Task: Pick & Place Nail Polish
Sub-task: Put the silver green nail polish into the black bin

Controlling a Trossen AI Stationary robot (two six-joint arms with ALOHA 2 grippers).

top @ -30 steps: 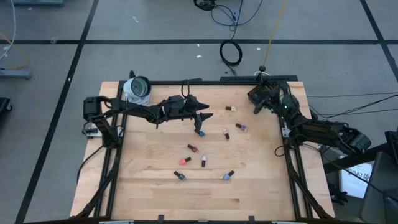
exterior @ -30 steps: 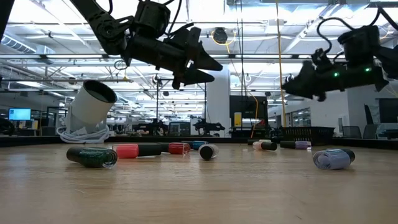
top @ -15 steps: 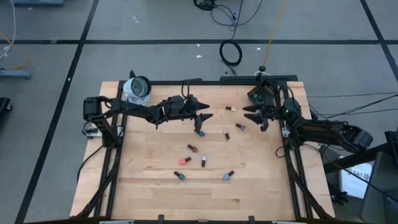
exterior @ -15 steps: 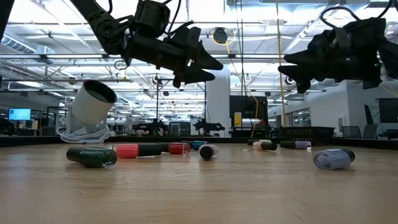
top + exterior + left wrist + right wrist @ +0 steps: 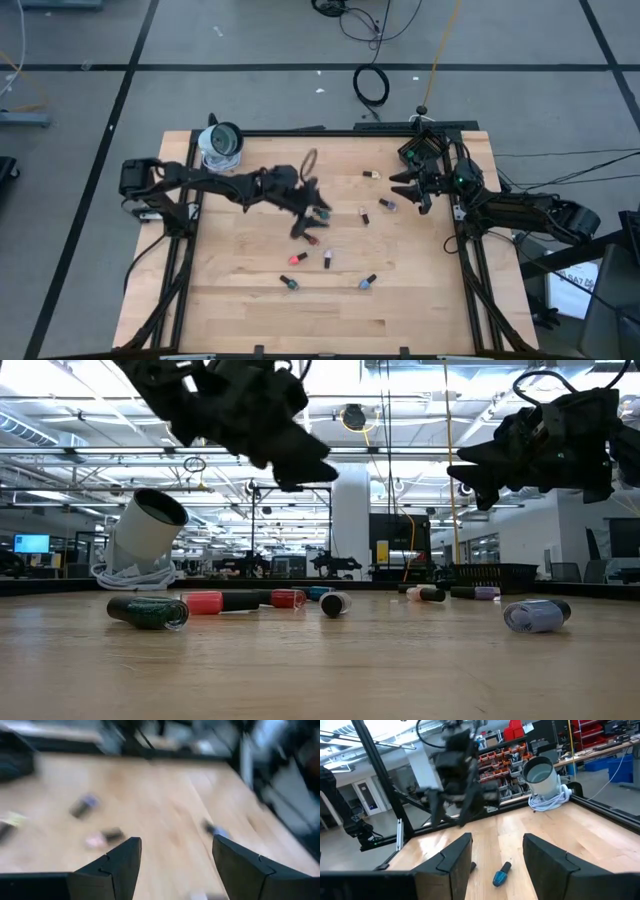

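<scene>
Over to the left gripper (image 5: 308, 222) first: sits blurred above the middle of the wooden table (image 5: 420, 300), high off the wood in the low view (image 5: 300, 465). Shows both fingers (image 5: 112, 865) spread wide in its own wrist view, with two blurred bottles on the board between them and nothing held.

Across to the right gripper (image 5: 412, 190): hangs in the air near the table's far right corner, well above the surface in the low view (image 5: 470, 475). Points inward toward the other arm. Stands moderately open in its wrist view (image 5: 497, 845), with no bottle in the gap.

Now the nail polish bottles: all lying on their sides on the wood, none gripped. Counting from the far side: beige bottle (image 5: 371, 175), then purple bottle (image 5: 387, 205) just beside the right gripper, dark-capped bottle (image 5: 364, 216) next to it. Closer to mid-table: red bottle (image 5: 310, 239) right by the left gripper, pink bottle (image 5: 295, 258), violet bottle (image 5: 327, 259). Nearest the front edge: green bottle (image 5: 289, 283) and blue bottle (image 5: 366, 282), well apart.

Also there at the far left corner: white cylinder (image 5: 222, 143), tilted on a coil of white cable (image 5: 135, 573)
</scene>
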